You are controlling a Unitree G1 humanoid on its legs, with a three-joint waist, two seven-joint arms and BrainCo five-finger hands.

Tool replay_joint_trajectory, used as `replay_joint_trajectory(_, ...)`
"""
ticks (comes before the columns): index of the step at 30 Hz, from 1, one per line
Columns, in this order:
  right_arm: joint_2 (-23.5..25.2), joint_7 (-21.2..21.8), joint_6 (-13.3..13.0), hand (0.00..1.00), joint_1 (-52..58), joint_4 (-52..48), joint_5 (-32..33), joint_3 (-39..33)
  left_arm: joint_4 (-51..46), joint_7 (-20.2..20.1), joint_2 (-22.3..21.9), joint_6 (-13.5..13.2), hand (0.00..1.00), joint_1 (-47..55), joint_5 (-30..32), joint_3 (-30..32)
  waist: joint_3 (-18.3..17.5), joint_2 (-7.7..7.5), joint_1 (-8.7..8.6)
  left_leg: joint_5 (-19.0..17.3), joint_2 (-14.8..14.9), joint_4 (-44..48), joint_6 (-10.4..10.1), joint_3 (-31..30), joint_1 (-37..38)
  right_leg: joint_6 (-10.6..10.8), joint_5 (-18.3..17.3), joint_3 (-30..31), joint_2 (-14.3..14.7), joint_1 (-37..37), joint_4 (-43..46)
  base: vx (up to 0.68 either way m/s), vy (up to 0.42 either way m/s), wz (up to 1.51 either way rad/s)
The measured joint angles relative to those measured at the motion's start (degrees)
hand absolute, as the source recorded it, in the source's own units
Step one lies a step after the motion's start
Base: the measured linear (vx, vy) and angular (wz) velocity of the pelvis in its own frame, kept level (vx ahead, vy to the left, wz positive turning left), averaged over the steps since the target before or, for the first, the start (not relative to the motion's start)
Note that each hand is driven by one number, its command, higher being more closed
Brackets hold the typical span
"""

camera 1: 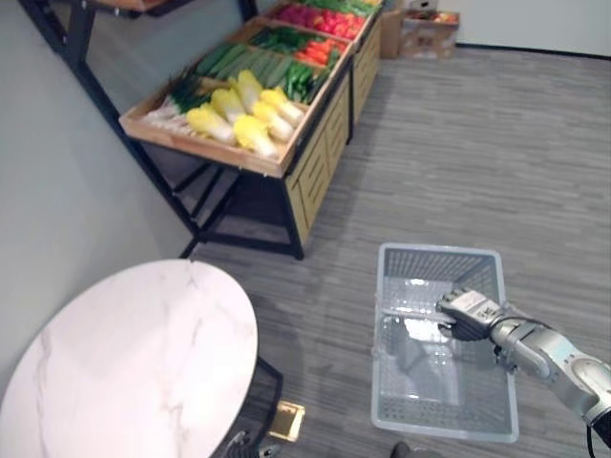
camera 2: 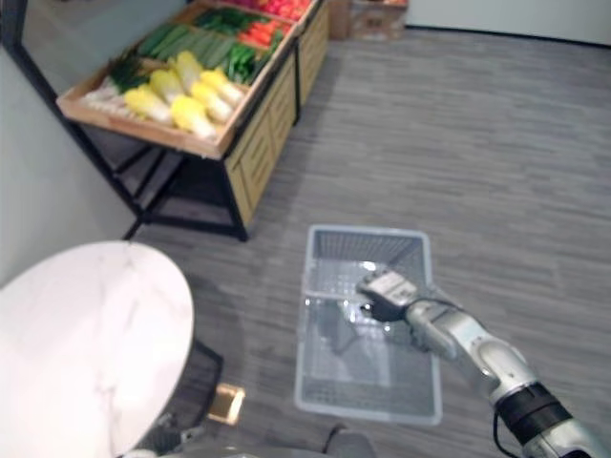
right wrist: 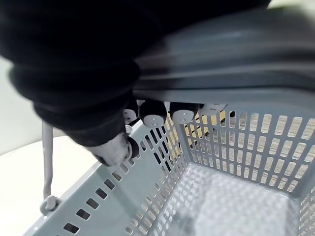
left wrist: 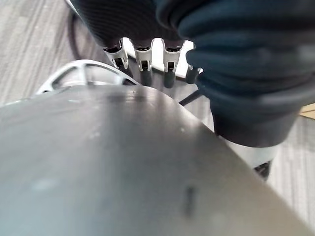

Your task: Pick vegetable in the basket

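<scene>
While the right hand [camera 1: 468, 315] is curled round the handle [right wrist: 221, 73] of the empty basket [camera 1: 439, 251], the vegetables [camera 1: 243, 110] lie far left on the stand [camera 1: 315, 162], likely nearer the relaxed left hand [left wrist: 143, 61].

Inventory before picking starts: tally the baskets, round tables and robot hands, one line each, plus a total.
Grey basket: 1
Round white table: 1
Robot hands: 2, left hand and right hand, the right one curled on the basket's handle
Total: 4
</scene>
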Motion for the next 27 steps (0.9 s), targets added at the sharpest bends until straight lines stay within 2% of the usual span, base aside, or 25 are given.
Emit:
replay_joint_trajectory(1,0.1,-0.2,0.0,1.0,-1.1,0.1,0.0,1.5,0.0,0.0,-0.5,0.0,0.0,0.5,0.0,-0.2,0.3,0.54,0.94,-4.0,-5.6,-0.5,0.3,-5.9,-0.5,0.0,0.0,3.2,-0.1,-0.7,0.0,-0.06,0.098,-1.16)
replay_joint_trajectory(3,0.3,-0.2,-0.2,1.0,-1.6,0.2,0.0,4.0,0.2,-0.1,-0.7,0.0,0.0,1.9,0.0,-0.2,0.5,1.05,1.76,-6.3,-10.7,-2.9,0.4,-9.3,-0.4,0.0,0.0,6.6,1.1,-0.7,-0.7,0.01,0.095,-1.2)
replay_joint_trajectory(4,0.6,-0.1,-0.3,1.0,-1.5,0.2,0.0,4.8,0.3,-0.2,-0.5,0.0,0.0,2.7,0.0,-0.2,0.5,1.15,2.27,-6.5,-12.6,-5.9,1.2,-9.7,0.2,0.3,0.2,8.2,2.1,-1.0,-0.7,0.05,0.108,-0.98)
replay_joint_trajectory(5,1.1,-0.1,-0.3,1.0,-1.5,0.2,0.0,5.1,0.6,-0.3,-0.3,0.1,0.0,2.7,0.0,-0.3,0.2,1.19,2.29,-6.7,-12.8,-7.5,0.7,-10.3,1.2,0.9,0.6,9.1,2.2,-1.2,-0.9,0.07,0.078,-0.65)
replay_joint_trajectory(6,1.0,-0.1,-0.7,1.0,-1.5,0.1,0.2,5.3,0.8,-0.3,-0.2,0.2,0.0,2.7,0.1,-0.7,0.0,0.25,2.23,-6.7,-13.7,-9.0,0.7,-11.0,1.9,1.8,1.4,9.7,2.0,-1.8,-2.0,0.09,0.065,-0.35)
replay_joint_trajectory(7,0.5,-0.1,-0.8,1.0,-1.6,0.1,0.4,5.3,0.8,-0.3,0.1,0.1,0.0,2.3,0.1,-1.1,0.1,-0.31,2.16,-6.7,-14.3,-10.0,0.6,-11.0,1.7,2.7,3.8,9.9,1.8,-1.7,-4.3,0.11,0.097,-0.28)
replay_joint_trajectory(8,0.0,0.1,-0.7,1.0,-1.6,0.4,0.4,5.3,0.8,-0.3,0.0,0.1,0.0,2.0,0.2,-1.1,0.2,-0.24,2.16,-6.7,-14.8,-10.3,0.6,-11.3,1.2,2.9,5.8,10.5,1.6,-1.5,-6.4,0.11,0.121,-0.19)
replay_joint_trajectory(10,-0.2,0.6,-0.6,1.0,-1.7,0.6,0.3,5.3,0.8,-0.3,-0.4,0.1,0.0,1.8,0.2,-1.1,0.4,0.28,2.29,-6.6,-15.5,-7.5,0.6,-12.6,-0.4,2.9,7.3,10.9,0.9,-0.9,-8.3,0.1,0.159,-0.16)
replay_joint_trajectory(11,-0.2,0.7,-0.7,1.0,-1.7,1.1,0.3,5.4,0.8,-0.2,-0.7,0.0,0.0,2.0,0.2,-1.2,0.5,0.31,2.36,-9.2,-15.9,-7.6,-0.5,-14.3,-1.4,3.1,7.5,11.1,0.5,-0.6,-8.4,0.09,0.164,-0.16)
replay_joint_trajectory(12,-0.4,0.7,-0.7,1.0,-1.7,1.4,0.3,5.4,0.7,-0.2,-1.0,0.0,0.0,2.1,0.3,-1.7,0.1,1.09,2.26,-9.5,-16.1,-11.2,-1.0,-15.3,-0.5,3.2,7.5,11.1,0.7,-0.7,-8.4,0.08,0.163,-0.19)
replay_joint_trajectory(13,-0.7,0.7,-0.6,1.0,-1.9,2.3,0.3,5.3,0.8,-0.2,-1.5,0.1,0.0,2.0,0.7,-2.9,-0.3,2.34,2.06,-9.8,-16.4,-17.2,-0.2,-16.3,1.8,3.4,7.7,11.2,1.1,-0.8,-8.6,0.08,0.152,-0.15)
replay_joint_trajectory(15,-0.4,0.7,-0.5,1.0,-1.8,2.5,0.4,5.2,0.8,-0.3,-1.2,0.0,0.0,1.6,0.7,-3.4,-0.4,2.56,1.63,-9.8,-17.6,-22.6,-0.2,-16.6,4.4,4.5,8.4,11.2,0.5,-1.2,-9.3,0.04,0.15,-0.06)
replay_joint_trajectory(18,0.7,0.7,-0.4,1.0,-1.0,2.5,0.4,3.4,0.8,-0.5,0.1,0.0,0.0,1.3,0.9,-4.5,-0.4,0.86,1.04,-9.8,-19.3,-26.2,-0.2,-16.4,5.1,6.0,9.3,11.3,-0.6,-2.0,-10.1,-0.02,0.106,0.02)
replay_joint_trajectory(21,2.3,0.6,-0.2,1.0,0.1,2.6,0.3,2.0,0.8,-0.5,0.7,0.0,0.0,1.3,2.3,-4.9,-0.8,-0.2,1.66,-10.1,-20.6,-28.5,0.3,-16.1,6.1,6.6,9.8,12.4,-1.5,-2.9,-9.8,-0.06,0.111,-0.13)
replay_joint_trajectory(22,2.9,0.6,-0.2,1.0,0.3,2.7,0.3,1.2,0.8,-0.4,0.8,0.0,0.0,1.3,2.3,-5.1,-0.8,-0.17,1.81,-10.9,-20.7,-29.3,1.5,-16.1,6.2,6.9,9.6,12.7,-1.5,-4.2,-8.7,-0.08,0.108,-0.22)
replay_joint_trajectory(23,3.1,0.6,-0.1,1.0,0.3,2.8,0.3,1.0,0.8,-0.4,0.8,0.0,0.0,1.2,2.3,-5.1,-0.8,-0.2,1.79,-11.2,-20.8,-29.7,1.8,-16.2,6.2,7.3,9.1,12.8,-1.6,-5.2,-7.2,-0.08,0.096,-0.12)
replay_joint_trajectory(24,3.7,0.6,0.0,1.0,1.4,2.9,0.2,0.2,0.8,-0.5,1.5,0.0,0.0,1.1,2.3,-5.5,-0.4,-1.03,1.76,-11.9,-21.6,-29.9,2.0,-16.2,6.3,7.7,7.2,13.2,-2.6,-7.4,-2.3,-0.11,0.092,-0.04)
replay_joint_trajectory(25,4.0,0.6,0.1,1.0,2.5,3.2,0.0,-0.1,0.9,-0.4,1.5,0.0,0.0,1.1,2.3,-5.9,-0.1,-0.93,1.8,-12.7,-21.5,-30.0,2.4,-16.3,7.0,7.9,6.2,13.4,-3.0,-10.1,5.5,-0.08,0.056,-0.01)
replay_joint_trajectory(26,4.3,0.6,0.2,1.0,2.8,3.3,-0.1,-0.2,1.0,-0.2,1.5,0.0,0.0,1.2,2.3,-6.3,-0.1,-0.57,1.85,-12.8,-21.3,-30.0,2.7,-16.3,7.7,7.3,6.0,13.3,-3.1,-12.2,10.8,-0.11,0.061,0.01)
replay_joint_trajectory(27,5.4,0.4,0.6,1.0,3.2,3.3,-0.1,-0.4,1.3,-0.1,2.0,0.0,0.0,1.4,2.3,-7.0,0.5,-1.15,1.68,-13.0,-21.6,-30.0,3.1,-16.3,9.7,4.1,7.0,13.8,-4.0,-17.2,23.4,-0.05,0.065,0.01)
